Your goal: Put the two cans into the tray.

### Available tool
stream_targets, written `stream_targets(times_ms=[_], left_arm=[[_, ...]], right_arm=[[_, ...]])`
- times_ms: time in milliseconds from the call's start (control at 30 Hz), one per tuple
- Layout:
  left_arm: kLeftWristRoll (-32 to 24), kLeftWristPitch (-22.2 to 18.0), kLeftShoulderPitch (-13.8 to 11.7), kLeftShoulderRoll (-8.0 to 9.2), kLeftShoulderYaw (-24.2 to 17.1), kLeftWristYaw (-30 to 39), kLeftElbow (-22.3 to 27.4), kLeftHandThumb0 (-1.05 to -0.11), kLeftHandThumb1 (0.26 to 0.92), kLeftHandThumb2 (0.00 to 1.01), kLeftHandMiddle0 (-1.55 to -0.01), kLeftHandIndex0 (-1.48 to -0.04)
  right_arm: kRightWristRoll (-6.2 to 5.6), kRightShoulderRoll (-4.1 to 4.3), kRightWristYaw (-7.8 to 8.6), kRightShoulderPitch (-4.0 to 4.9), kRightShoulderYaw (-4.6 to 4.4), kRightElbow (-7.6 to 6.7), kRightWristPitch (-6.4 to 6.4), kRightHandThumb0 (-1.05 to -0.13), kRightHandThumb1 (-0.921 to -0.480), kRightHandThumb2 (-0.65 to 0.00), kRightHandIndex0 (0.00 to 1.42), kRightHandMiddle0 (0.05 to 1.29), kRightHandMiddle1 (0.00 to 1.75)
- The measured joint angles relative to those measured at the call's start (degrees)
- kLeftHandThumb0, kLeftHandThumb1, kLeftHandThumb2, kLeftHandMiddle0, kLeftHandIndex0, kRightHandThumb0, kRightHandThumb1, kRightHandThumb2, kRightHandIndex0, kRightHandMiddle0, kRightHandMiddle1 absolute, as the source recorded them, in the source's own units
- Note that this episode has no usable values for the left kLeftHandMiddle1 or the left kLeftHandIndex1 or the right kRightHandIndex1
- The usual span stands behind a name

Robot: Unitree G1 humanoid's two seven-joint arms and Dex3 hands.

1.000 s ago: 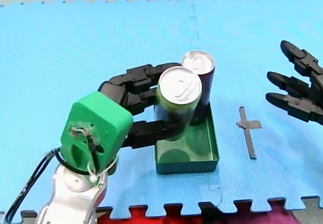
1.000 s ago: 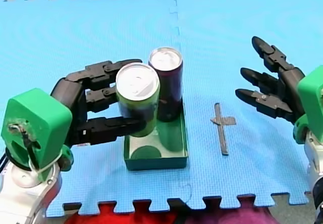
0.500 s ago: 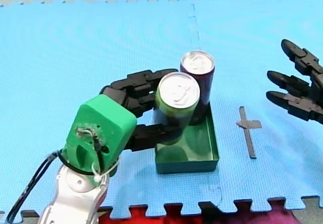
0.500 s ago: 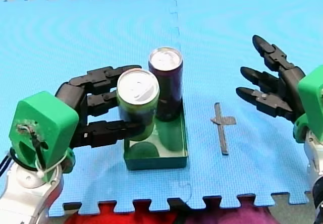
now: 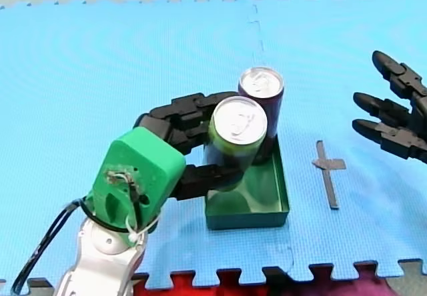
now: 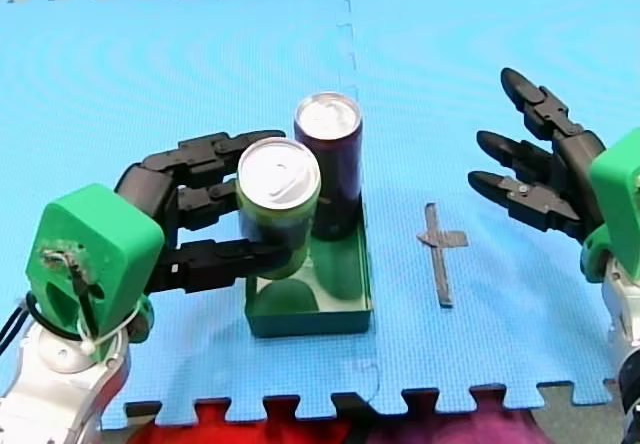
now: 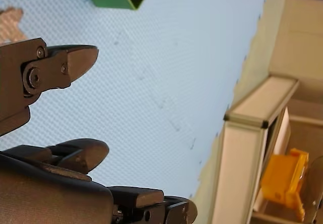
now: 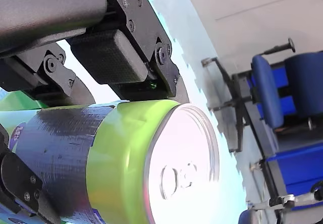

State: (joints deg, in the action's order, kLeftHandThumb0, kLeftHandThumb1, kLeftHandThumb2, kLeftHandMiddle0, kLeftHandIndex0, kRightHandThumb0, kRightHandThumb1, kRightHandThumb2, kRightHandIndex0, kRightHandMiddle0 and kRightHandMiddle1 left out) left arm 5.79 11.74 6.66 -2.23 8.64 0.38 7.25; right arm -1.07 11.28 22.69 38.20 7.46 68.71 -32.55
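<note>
Black three-fingered hands on bright green wrist housings.
The left hand [image 5: 180, 136] has blocky, jointed black fingers [image 5: 190, 103] with rounded tips; the second wrist view shows small screws [image 8: 160, 54] at the joints. Behind it sits a rounded green wrist block [image 5: 137, 183] with a scuffed opening, a white tie [image 5: 133, 226] and black cables [image 5: 40, 243], above a silver-grey forearm [image 5: 100, 266]. The right hand [image 6: 535, 179] has the same black fingers and a green housing [image 6: 620, 194] behind it.
</note>
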Motion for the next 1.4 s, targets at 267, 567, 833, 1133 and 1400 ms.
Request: stream_targets(times_ms=[267,567,833,1133,1400], left_arm=[[0.2,-0.5,0.0,-0.46,0.4,-0.3,0.0,-0.516,0.702,0.00,-1.05,-1.06],[-1.4,-3.7,0.0,-1.49,1.7,1.7,0.1,-0.505,0.702,0.00,-1.05,-1.08],[-1.5,-4.8,-0.2,-1.68,2.0,1.8,-1.0,-0.501,0.698,0.00,-1.05,-1.11],[-1.7,-6.1,-0.2,-2.27,2.6,2.1,-2.3,-0.524,0.693,0.00,-1.04,-1.13],[-1.9,-6.3,-0.7,-2.51,2.6,2.5,-2.7,-0.532,0.689,0.00,-1.04,-1.14]], right_arm=[[0.01,0.00,-0.01,-0.05,-0.02,0.00,0.00,-1.048,-0.921,-0.129,0.47,0.12,0.00],[0.04,-0.11,-0.23,-0.06,-0.12,-0.01,0.00,-1.048,-0.921,-0.134,0.47,0.12,0.00],[0.06,-0.11,-0.32,-0.24,-0.21,-0.08,-0.07,-1.048,-0.921,-0.139,0.47,0.12,0.00],[0.05,-0.12,-0.47,-0.34,-0.26,-0.23,-0.08,-1.048,-0.921,-0.143,0.48,0.12,0.00],[-0.04,-0.03,-0.40,-0.36,-0.13,-0.25,-0.08,-1.048,-0.921,-0.144,0.48,0.13,0.00]])
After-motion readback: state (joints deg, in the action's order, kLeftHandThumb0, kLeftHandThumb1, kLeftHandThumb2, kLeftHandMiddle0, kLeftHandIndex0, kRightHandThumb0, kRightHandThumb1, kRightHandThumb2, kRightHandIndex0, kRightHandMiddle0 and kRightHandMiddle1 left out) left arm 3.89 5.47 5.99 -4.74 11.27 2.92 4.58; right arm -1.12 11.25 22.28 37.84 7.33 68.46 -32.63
